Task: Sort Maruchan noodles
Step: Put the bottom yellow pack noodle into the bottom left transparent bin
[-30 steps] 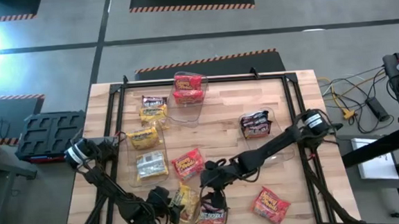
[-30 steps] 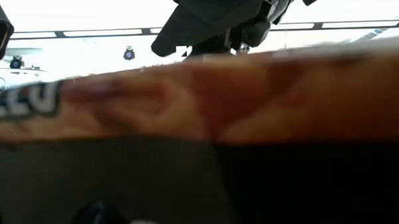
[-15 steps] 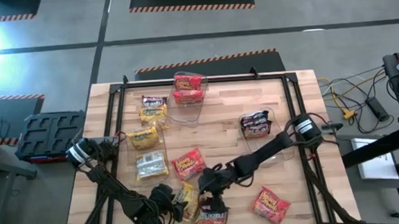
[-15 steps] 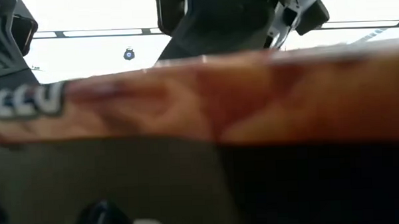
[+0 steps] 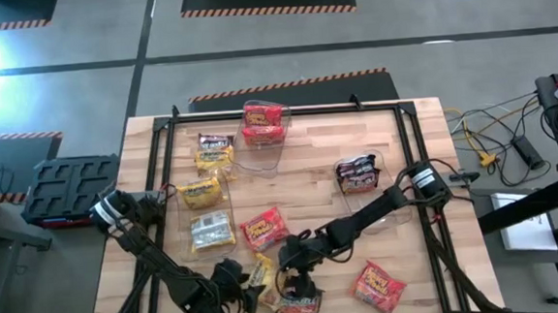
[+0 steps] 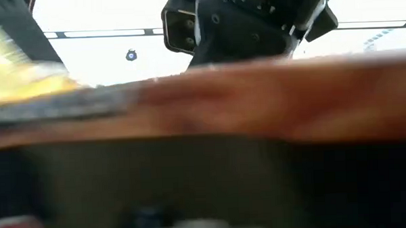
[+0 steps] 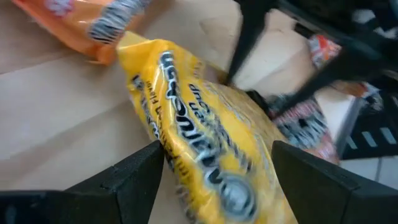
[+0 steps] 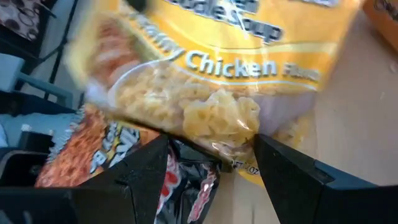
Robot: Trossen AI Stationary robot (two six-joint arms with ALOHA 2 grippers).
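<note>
Wooden worktop takes up the lower middle of my overhead view, with both arms reaching toward its near edge. Clear bins toward the far side hold red packets, a dark packet sits on the right, and yellow packets lie on the left. I have the left end effector beside a yellow packet, fingers spread either side of it without pinching. The right end effector hovers above a dark packet at the near edge, fingers spread too, with the yellow packet just beyond them.
</note>
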